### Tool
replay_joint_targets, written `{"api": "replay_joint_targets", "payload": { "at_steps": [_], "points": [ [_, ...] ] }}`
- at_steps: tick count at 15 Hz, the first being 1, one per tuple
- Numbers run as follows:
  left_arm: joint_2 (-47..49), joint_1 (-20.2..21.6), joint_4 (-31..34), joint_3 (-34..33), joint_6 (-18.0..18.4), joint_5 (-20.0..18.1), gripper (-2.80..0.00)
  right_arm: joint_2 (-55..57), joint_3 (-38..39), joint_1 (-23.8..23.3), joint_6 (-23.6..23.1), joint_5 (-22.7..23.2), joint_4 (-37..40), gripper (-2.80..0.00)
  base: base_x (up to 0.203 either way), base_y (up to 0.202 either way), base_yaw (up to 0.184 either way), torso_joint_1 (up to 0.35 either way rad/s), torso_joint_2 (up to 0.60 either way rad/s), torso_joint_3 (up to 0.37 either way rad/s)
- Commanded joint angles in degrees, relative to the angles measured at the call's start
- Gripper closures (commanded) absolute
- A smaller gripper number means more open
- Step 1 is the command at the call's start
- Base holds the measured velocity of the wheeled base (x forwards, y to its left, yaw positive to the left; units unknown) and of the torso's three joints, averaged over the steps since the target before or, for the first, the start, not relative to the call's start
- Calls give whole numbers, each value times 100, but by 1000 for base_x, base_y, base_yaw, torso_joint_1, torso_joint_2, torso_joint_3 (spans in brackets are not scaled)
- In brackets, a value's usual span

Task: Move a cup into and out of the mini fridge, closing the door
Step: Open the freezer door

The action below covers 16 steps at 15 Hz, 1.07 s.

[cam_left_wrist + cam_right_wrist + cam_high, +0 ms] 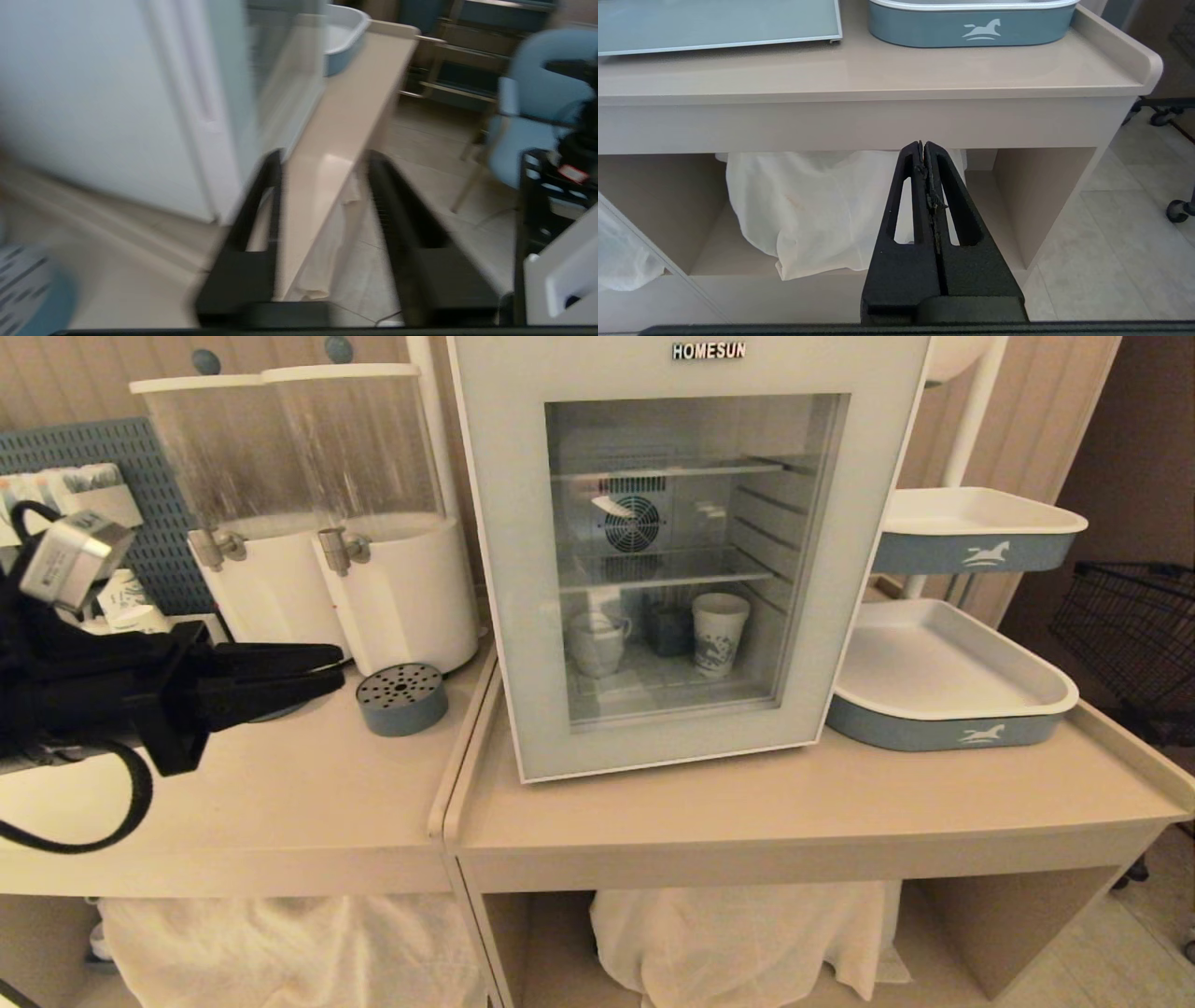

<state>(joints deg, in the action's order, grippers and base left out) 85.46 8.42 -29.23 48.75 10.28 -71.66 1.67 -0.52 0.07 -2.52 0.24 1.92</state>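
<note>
Far left, above the counter [280,803]: left gripper [338,670] level, pointing toward the mini fridge [691,560], jaws spread with nothing between them. Centre, behind the shut door [523,616]: the cup [597,642] on the fridge floor, a printed paper cup [720,633] near it. Lower right, before the counter's edge: right gripper [923,145], jaws pressed together, empty.

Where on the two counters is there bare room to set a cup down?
Bare counter lies in front of the mini fridge and the lower blue tray. The left counter is bare in front of the perforated round lid; behind it the drink dispensers and the left tool crowd things.
</note>
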Motion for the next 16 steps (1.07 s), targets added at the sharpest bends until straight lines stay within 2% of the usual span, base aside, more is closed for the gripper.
{"api": "replay_joint_targets", "payload": {
  "at_steps": [1, 5, 7, 8, 12, 14, 16],
  "points": [
    [261, -290, -17, 64, 29, -34, -280, 9, 0, 1, -3, 2, 2, 0, 0, 0, 0, 0, 0, 0],
    [773, -544, -374, 190, 374, 4, -280, 0, 0, 1, -3, 2, -16, 0, 0, 0, 0, 0, 0, 0],
    [928, -604, -657, 164, 469, 164, -280, 0, 0, 1, -3, 2, -16, 0, 0, 0, 0, 0, 0, 0],
    [1047, -620, -778, 202, 435, 377, -280, 0, 0, 1, -3, 2, -16, 0, 0, 0, 0, 0, 0, 0],
    [1216, -786, -812, 237, 165, 1147, -280, 0, 0, 1, 6, 2, -16, 0, 0, 0, 0, 0, 0, 0],
    [1220, -802, -803, 283, 51, 1248, -280, 0, 0, 1, 6, 2, -16, 0, 0, 0, 0, 0, 0, 0],
    [1178, -815, -811, 360, -616, 1638, -280, 0, 0, 1, 6, 2, -16, 0, 0, 0, 0, 0, 0, 0]
  ]
}}
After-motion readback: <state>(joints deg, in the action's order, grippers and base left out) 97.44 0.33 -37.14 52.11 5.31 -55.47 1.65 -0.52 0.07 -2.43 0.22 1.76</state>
